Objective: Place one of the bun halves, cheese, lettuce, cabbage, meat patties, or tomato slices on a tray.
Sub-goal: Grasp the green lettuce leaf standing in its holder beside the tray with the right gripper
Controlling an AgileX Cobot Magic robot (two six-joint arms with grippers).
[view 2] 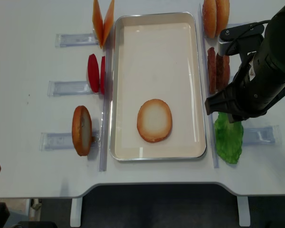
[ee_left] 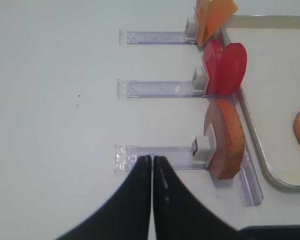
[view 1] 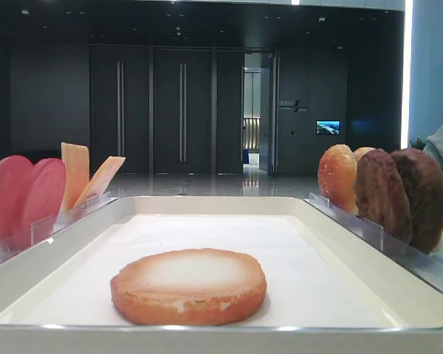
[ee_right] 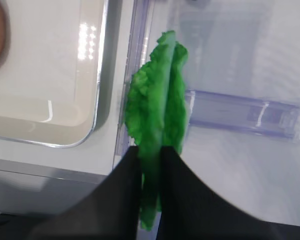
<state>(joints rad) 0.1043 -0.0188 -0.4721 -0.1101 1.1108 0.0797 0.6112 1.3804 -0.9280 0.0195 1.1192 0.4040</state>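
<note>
Bright green ruffled lettuce [ee_right: 157, 105] stands on edge in a clear holder just right of the white tray [ee_right: 92, 100]. My right gripper [ee_right: 151, 150] is shut on the lettuce's near edge, one black finger on each side. From above, the lettuce [view 2: 228, 137] lies beside the tray [view 2: 199, 71] under my right arm [view 2: 256, 76]. One bun half [view 2: 154, 120] lies pale face up on the tray liner. My left gripper [ee_left: 152, 158] is shut and empty over the table, at the end of a clear holder [ee_left: 155, 152].
Left of the tray stand a bun half [ee_left: 227, 140], tomato slices [ee_left: 225, 67] and cheese [ee_left: 215, 12] in clear holders. On the right are bun halves [view 2: 215, 16] and meat patties [view 2: 218, 69]. The table's front edge [view 2: 152, 183] is close to the tray.
</note>
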